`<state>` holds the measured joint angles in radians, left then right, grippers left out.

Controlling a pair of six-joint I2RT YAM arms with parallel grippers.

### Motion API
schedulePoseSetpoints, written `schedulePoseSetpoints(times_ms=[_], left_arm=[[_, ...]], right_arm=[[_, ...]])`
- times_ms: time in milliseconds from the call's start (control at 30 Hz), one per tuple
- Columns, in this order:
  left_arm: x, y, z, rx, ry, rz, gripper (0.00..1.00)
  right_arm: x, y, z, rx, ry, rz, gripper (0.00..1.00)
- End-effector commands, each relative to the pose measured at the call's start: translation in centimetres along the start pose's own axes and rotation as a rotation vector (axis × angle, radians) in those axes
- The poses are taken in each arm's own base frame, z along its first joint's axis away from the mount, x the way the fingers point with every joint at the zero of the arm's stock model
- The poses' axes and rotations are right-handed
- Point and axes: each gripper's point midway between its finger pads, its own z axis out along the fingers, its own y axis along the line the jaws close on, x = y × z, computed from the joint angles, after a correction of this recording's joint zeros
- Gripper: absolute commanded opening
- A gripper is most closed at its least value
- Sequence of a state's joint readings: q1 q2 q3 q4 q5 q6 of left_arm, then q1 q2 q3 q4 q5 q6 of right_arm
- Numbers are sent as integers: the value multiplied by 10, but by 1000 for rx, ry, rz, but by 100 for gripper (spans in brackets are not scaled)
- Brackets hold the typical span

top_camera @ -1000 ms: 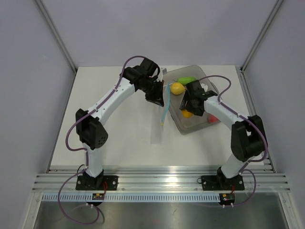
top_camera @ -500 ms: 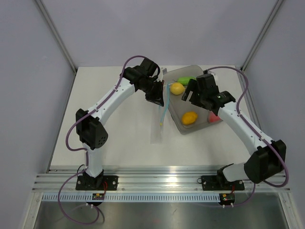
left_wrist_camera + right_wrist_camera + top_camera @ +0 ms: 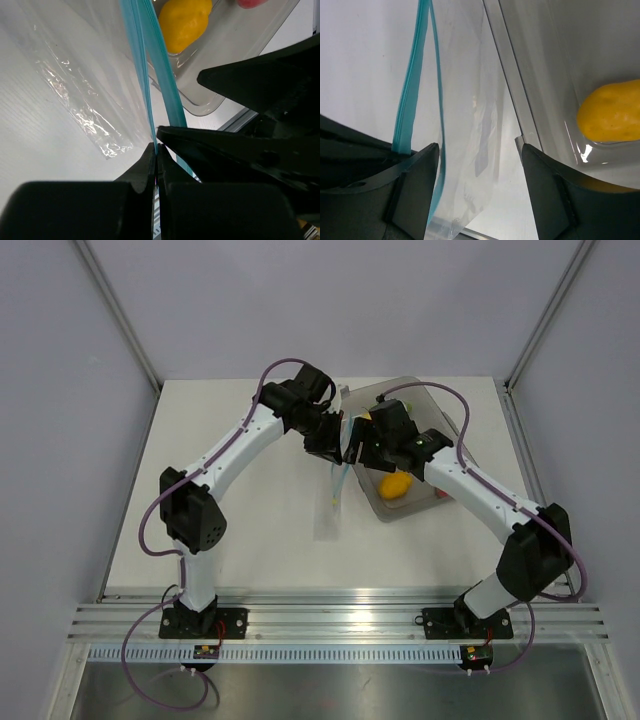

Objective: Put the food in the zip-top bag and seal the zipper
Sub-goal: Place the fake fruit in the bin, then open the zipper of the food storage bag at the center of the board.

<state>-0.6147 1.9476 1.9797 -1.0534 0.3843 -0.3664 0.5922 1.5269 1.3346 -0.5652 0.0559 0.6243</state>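
— Our left gripper [image 3: 156,150] has its fingers pressed together on the zipper [image 3: 150,65], holding the zip-top bag [image 3: 465,100] up beside the tray [image 3: 520,75].

— Our right gripper [image 3: 477,152] is spread and empty at the bag's mouth. We judge we're opening it, so next we catch the free lip. The orange food [image 3: 396,485] lies in the tray, unbagged.
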Motion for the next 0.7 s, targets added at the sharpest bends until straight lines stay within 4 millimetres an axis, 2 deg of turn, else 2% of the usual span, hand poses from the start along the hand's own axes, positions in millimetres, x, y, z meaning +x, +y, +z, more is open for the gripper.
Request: schedulePoseSetpoints(times_ms=[0, 67, 133, 167, 233, 267, 300, 333, 367, 433, 467, 533, 567, 600, 667], left_arm=[[-6, -12, -17, 22, -59, 40, 0], [-4, -12, -20, 23, -65, 44, 0], [-3, -13, -24, 23, -70, 50, 0], [-4, -11, -26, 14, -77, 53, 0], [-4, -6, -34, -4, -87, 58, 0], [-8, 1, -44, -22, -111, 51, 0], [-10, 7, -52, -33, -122, 43, 0], [-13, 13, -58, -41, -138, 35, 0], [-20, 27, -69, -58, -166, 11, 0], [-28, 35, -90, -67, -217, 9, 0], [-34, 44, -100, -76, -239, -7, 0], [-44, 41, -122, -74, -281, 15, 0], [-45, 45, -132, -94, -290, 6, 0], [-55, 39, -148, -91, -342, 25, 0], [-60, 35, -169, -95, -392, 38, 0]], right_arm=[[8, 21, 14, -82, 40, 1, 74], [11, 22, 27, -80, 57, 5, 68], [14, 22, 39, -76, 76, -1, 53], [12, 24, 40, -77, 75, -6, 36], [11, 16, 47, -30, 80, -23, 21], [7, 19, 47, -32, 75, -27, 15], [3, 12, 47, 12, 55, -37, 5], [1, 11, 50, 24, 53, -48, 2], [-9, 16, 48, 19, 32, -52, 0], [-14, 18, 51, 30, 31, -61, 0], [-29, 30, 47, 6, 0, -60, 0], [-39, 36, 47, 10, -4, -69, 0], [-58, 50, 38, -17, -47, -64, 0], [-65, 52, 33, -8, -63, -65, 0], [-82, 61, 19, -32, -124, -51, 0]])
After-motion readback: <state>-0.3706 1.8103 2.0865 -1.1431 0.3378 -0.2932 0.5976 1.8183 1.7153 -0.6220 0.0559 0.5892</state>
